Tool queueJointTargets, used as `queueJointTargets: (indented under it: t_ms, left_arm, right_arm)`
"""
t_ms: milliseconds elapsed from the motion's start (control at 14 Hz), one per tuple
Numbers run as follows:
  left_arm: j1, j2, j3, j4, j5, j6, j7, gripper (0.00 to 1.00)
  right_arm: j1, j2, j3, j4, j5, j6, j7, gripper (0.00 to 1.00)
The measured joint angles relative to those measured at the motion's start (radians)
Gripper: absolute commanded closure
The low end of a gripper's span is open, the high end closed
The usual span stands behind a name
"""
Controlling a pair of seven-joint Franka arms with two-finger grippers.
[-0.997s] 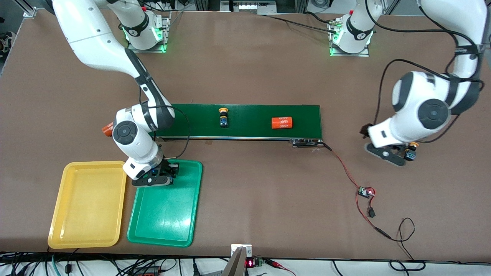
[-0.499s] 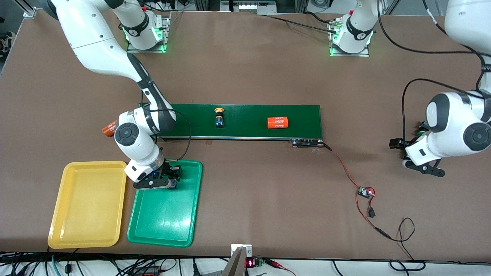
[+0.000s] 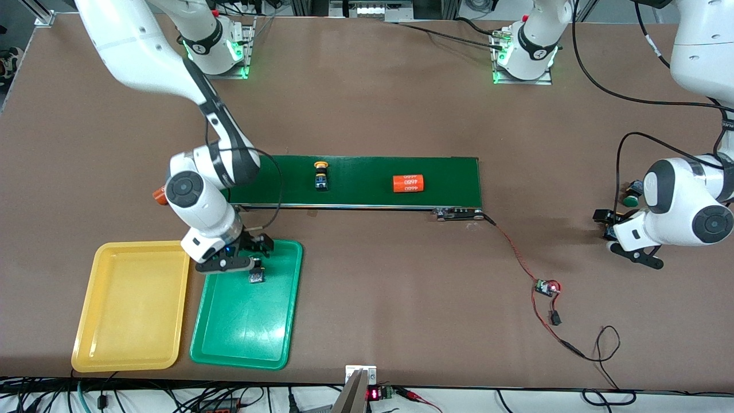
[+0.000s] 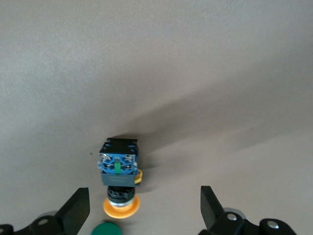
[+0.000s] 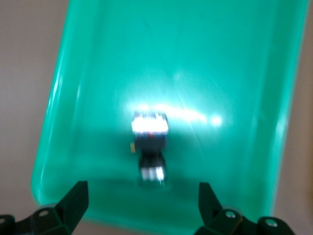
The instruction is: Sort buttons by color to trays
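So here's where you're at: on the table (image 3: 367, 103) the long dark green belt (image 3: 367, 180) runs across the middle, and your two trays sit side by side nearer the front camera at the right arm's end, the yellow tray (image 3: 109, 350) sitting bare and the green tray (image 3: 246, 338) with exactly one button (image 3: 256, 278) lying in it, up near the tray end closest to the belt. Your right gripper (image 3: 243, 265) hangs just over that button with its jaws spread wide and nothing in them; the right wrist view shows the same button (image 5: 149, 142) lying loose on the tray floor, so I'd call that one sorted, though its cap colour is too blurry to confirm. One yellow-capped button (image 3: 321, 176) lies on the belt, with an orange cylinder (image 3: 408, 183) printed 4680 farther along toward the left arm's end, and another orange cylinder (image 3: 161, 195) peeks out by the right arm. Over at the left arm's end, your left gripper (image 3: 631, 249) is low over the bare table, jaws wide apart and holding nothing, with a yellow-orange button (image 4: 119, 176) lying on its side between them and a green cap (image 4: 105, 229) just beside it; the front view shows that green button (image 3: 631, 199) too. So roughly a quarter done by my read: three buttons left, and the yellow tray has nothing yet.
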Motion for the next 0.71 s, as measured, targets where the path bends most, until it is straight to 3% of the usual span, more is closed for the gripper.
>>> queueJointTargets:
  t_ms: [214, 499, 712]
  left_arm:
    - [0.006, 0.032, 0.001, 0.001, 0.021, 0.068, 0.014, 0.0]
    - [0.033, 0.069, 0.001, 0.002, 0.05, 0.138, 0.087, 0.01]
    - [0.042, 0.082, 0.0, 0.002, 0.05, 0.138, 0.096, 0.39]
  right_arm:
    - [0.006, -0.161, 0.003, -0.109, 0.022, -0.11, 0.015, 0.0]
    - [0.029, -0.295, 0.031, -0.259, 0.119, -0.119, 0.081, 0.0]
    - [0.06, -0.323, 0.101, -0.318, 0.119, -0.119, 0.211, 0.0]
